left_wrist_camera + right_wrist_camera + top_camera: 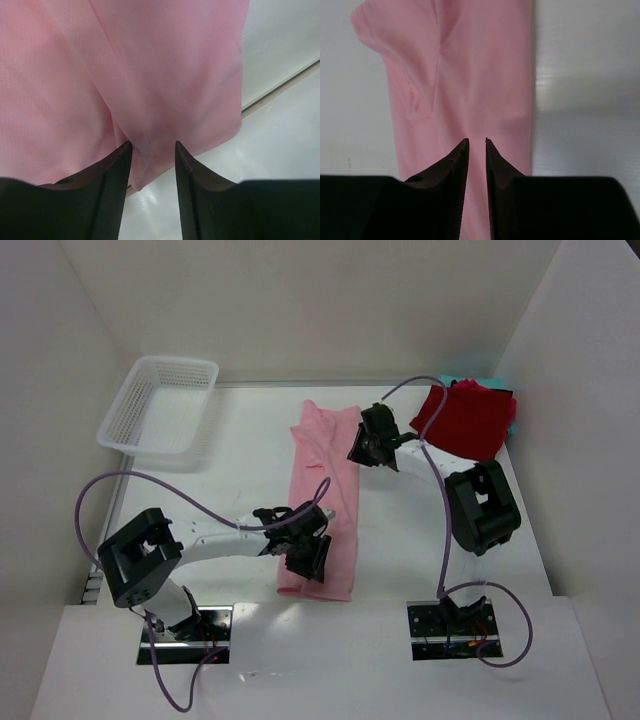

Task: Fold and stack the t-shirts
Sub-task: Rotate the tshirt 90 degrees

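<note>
The light pink t-shirt (318,480) lies on the white table, folded lengthwise into a long strip. My left gripper (308,562) is at its near end. In the left wrist view it (152,145) is open, and a corner of the pink cloth (150,65) lies between the fingertips. My right gripper (362,452) is at the strip's far right edge. In the right wrist view it (476,141) is low over the pink cloth (480,65), its jaws a narrow gap apart, with nothing visibly pinched. The dark red folded shirt (467,420) lies at the back right, with teal cloth (452,380) showing at its edge.
A white mesh basket (160,405) stands at the back left. White walls close in the table on the left, back and right. The arm bases and purple cables sit at the near edge.
</note>
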